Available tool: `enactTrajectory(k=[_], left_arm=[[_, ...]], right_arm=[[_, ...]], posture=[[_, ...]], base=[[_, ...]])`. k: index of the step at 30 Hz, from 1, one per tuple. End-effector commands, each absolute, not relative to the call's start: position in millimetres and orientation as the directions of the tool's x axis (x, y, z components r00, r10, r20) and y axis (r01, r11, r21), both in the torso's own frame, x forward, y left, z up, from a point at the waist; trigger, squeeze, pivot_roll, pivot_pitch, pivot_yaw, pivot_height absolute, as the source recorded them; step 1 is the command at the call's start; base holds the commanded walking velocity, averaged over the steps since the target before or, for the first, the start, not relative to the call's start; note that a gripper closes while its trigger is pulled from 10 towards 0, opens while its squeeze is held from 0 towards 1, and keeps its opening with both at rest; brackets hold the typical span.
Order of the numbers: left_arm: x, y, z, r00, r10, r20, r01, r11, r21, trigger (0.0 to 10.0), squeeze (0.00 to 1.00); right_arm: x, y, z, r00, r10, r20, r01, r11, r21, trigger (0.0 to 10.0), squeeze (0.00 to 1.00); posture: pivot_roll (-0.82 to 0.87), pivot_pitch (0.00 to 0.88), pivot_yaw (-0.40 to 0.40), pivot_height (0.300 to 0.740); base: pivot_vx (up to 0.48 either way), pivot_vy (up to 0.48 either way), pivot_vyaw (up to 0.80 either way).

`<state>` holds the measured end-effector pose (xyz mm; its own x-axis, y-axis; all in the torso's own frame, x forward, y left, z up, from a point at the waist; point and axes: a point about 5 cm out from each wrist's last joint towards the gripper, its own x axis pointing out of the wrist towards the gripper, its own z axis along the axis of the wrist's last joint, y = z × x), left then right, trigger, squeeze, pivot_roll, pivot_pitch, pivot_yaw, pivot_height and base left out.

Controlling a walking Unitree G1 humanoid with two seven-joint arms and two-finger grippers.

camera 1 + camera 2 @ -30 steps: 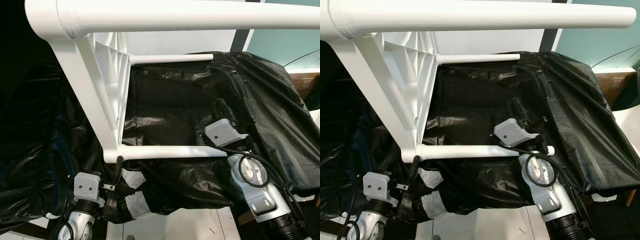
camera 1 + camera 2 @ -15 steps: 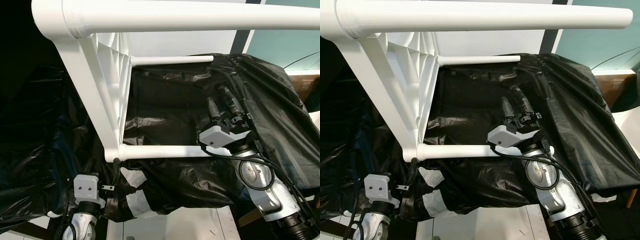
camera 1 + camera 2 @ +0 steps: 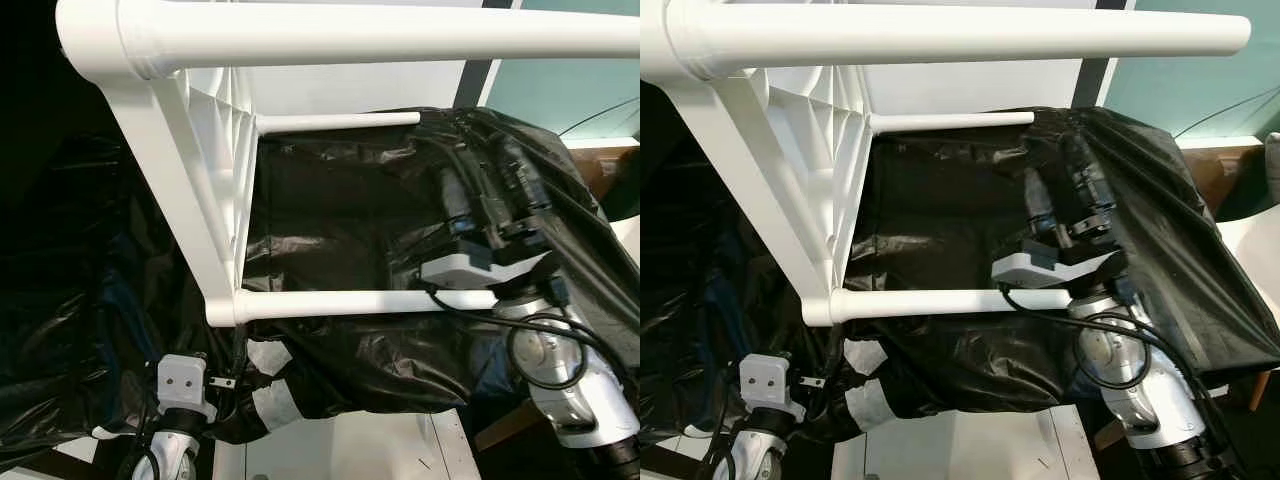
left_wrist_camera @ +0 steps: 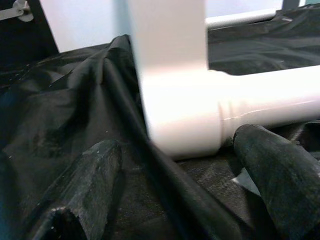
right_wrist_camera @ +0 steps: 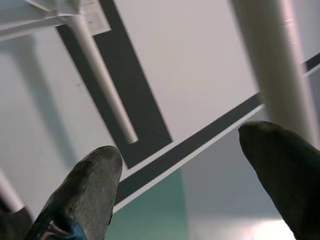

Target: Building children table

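The white plastic table frame [image 3: 220, 190], judged stiff and light, is best taken at the lower leg [image 3: 340, 303]; left gripper [image 4: 175, 165] and right gripper [image 5: 190, 165] are seen released.

Silver arms, grey wrist boxes, looped black cables; black two-fingered right tool [image 3: 1065, 205]

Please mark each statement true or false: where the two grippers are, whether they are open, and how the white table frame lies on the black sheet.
1. The right gripper is open. True.
2. The left gripper is shut on a table leg. False: it is open, with its fingers either side of the corner joint of the white table frame.
3. The frame stands on a bare wooden floor. False: black plastic sheet lies beneath it.
4. The right gripper sits near the free end of the lower leg. True.
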<state>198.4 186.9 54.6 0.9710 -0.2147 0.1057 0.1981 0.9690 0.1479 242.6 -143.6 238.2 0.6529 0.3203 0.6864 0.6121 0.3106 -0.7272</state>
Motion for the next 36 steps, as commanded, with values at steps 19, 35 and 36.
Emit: enactTrajectory(k=[19, 35, 36], left_arm=[[194, 178, 35, 0.989, -0.134, 0.064, 0.124, 0.982, 0.143, 10.0, 0.0], [195, 178, 28, 0.989, -0.141, 0.053, 0.132, 0.98, 0.145, 10.0, 0.0], [195, 178, 28, 0.989, -0.141, 0.053, 0.132, 0.98, 0.145, 10.0, 0.0]], right_arm=[[254, -139, 292, 0.544, 0.34, 0.767, 0.701, 0.319, -0.638, 10.0, 0.0], [276, -140, 298, 0.592, 0.315, 0.742, 0.65, 0.359, -0.67, 10.0, 0.0], [276, -140, 298, 0.592, 0.315, 0.742, 0.65, 0.359, -0.67, 10.0, 0.0]], posture=[[0.02, 0.0, -0.032, 0.74], [0.04, 0.0, -0.047, 0.74], [0.04, 0.0, -0.047, 0.74]], base=[[0.0, 0.0, 0.0], [0.0, 0.0, 0.0], [0.0, 0.0, 0.0]])
